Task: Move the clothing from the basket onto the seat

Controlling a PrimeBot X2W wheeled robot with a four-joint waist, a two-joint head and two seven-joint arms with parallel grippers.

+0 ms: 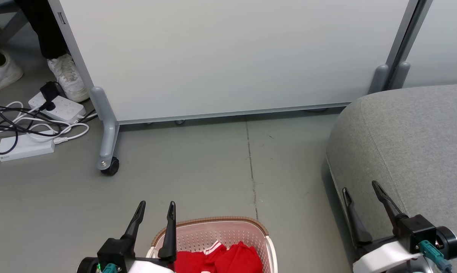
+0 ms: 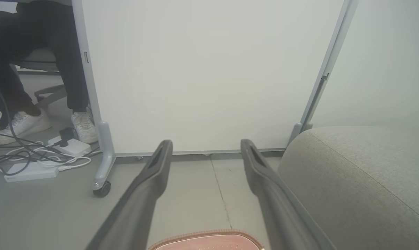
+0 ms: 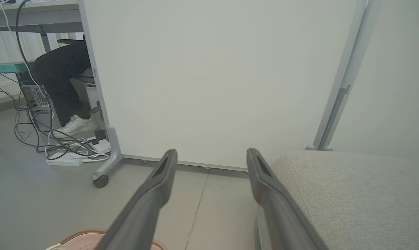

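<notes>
The pink perforated basket (image 1: 228, 232) with a brown rim sits on the floor at the bottom centre of the head view. Red clothing (image 1: 223, 259) lies bunched inside it, one piece showing white striped trim. My left gripper (image 1: 156, 205) hangs open over the basket's left rim, empty. My right gripper (image 1: 360, 187) is open and empty above the front left edge of the grey seat (image 1: 414, 140). The basket's rim (image 2: 206, 236) shows below my open left gripper (image 2: 206, 147). The seat (image 3: 355, 198) lies right of my open right gripper (image 3: 211, 157), with the basket's rim (image 3: 84, 236) at lower left.
A white partition panel (image 1: 228, 57) on a wheeled foot (image 1: 109, 165) stands across the back. Power strips and tangled cables (image 1: 35, 121) lie on the floor at the left, beside a person's white shoes (image 1: 67, 76). Grey floor (image 1: 213, 170) lies between panel and basket.
</notes>
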